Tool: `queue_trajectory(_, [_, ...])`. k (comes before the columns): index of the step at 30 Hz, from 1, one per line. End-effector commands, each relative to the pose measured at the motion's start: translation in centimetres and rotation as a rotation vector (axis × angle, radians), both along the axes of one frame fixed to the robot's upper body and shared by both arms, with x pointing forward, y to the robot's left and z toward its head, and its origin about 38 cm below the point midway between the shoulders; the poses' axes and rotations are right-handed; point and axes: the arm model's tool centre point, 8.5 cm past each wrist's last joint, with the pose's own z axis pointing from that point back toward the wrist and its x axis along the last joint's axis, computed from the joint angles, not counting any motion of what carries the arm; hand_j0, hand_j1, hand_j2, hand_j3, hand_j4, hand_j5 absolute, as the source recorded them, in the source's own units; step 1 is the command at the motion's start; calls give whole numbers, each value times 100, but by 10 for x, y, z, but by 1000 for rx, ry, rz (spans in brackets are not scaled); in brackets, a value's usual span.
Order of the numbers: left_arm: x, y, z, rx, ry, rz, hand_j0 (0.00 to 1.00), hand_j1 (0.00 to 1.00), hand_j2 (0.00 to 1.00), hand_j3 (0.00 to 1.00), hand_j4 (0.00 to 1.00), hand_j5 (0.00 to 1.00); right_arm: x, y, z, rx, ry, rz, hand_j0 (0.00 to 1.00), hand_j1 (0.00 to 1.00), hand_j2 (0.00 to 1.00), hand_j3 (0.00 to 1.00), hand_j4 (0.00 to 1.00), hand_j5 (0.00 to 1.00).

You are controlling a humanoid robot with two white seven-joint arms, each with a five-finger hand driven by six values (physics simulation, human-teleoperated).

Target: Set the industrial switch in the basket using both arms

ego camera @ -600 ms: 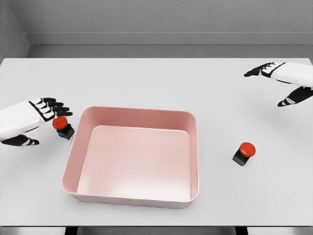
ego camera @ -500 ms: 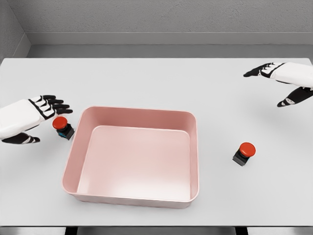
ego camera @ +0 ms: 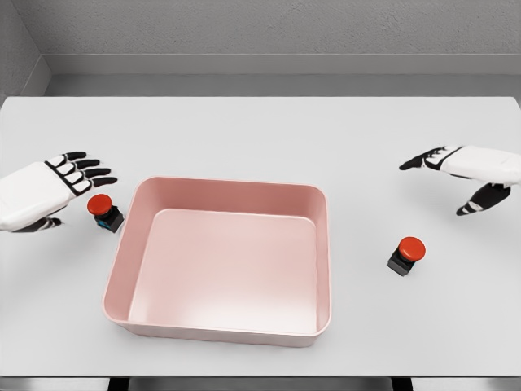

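A pink basket (ego camera: 114, 277) sits at the centre of the white table (ego camera: 260, 138), its near wall close to the table's front edge and its inside bare. Two industrial switches, each a red button on a black base, stand on the tabletop outside it. The left switch (ego camera: 104, 211) is at about nine to ten o'clock from the basket, just beside the upper-left corner of its rim (whether it touches the rim cannot be told). The left hand (ego camera: 50, 186) hovers at ten o'clock of that switch, fingers spread wide and holding nothing, fingertips (ego camera: 96, 173) just above the red cap. The right switch (ego camera: 405, 255) stands at three o'clock, well apart from the basket wall, with bare table all round. The right hand (ego camera: 456, 169) hangs at one o'clock from it, also wide and empty, thumb pointing down. The far quarter of the table lies open.
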Motion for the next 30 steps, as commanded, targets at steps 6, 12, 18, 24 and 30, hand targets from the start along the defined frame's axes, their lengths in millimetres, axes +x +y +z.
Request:
queue_trajectory(6, [9, -1, -25, -70, 32, 63, 100, 100, 100, 100, 100, 100, -18, 20, 0, 21, -11, 69, 100, 100, 100, 100, 100, 100])
queue_trajectory(12, [16, -17, -44, -110, 61, 51, 100, 100, 100, 100, 100, 100, -38, 22, 7, -7, -15, 113, 100, 100, 100, 100, 100, 100])
queue_trajectory(18, [18, -15, -49, -111, 74, 60, 100, 100, 100, 100, 100, 100, -48, 18, 1, 12, -14, 101, 100, 100, 100, 100, 100, 100])
queue_trajectory(24, [19, -14, -48, -110, 73, 62, 100, 100, 100, 100, 100, 100, -55, 19, -11, 27, 16, 98, 100, 100, 100, 100, 100, 100])
queue_trajectory(30, [23, -10, -48, -109, 70, 78, 100, 100, 100, 100, 100, 100, -62, 27, -15, 70, 3, 106, 100, 100, 100, 100, 100, 100])
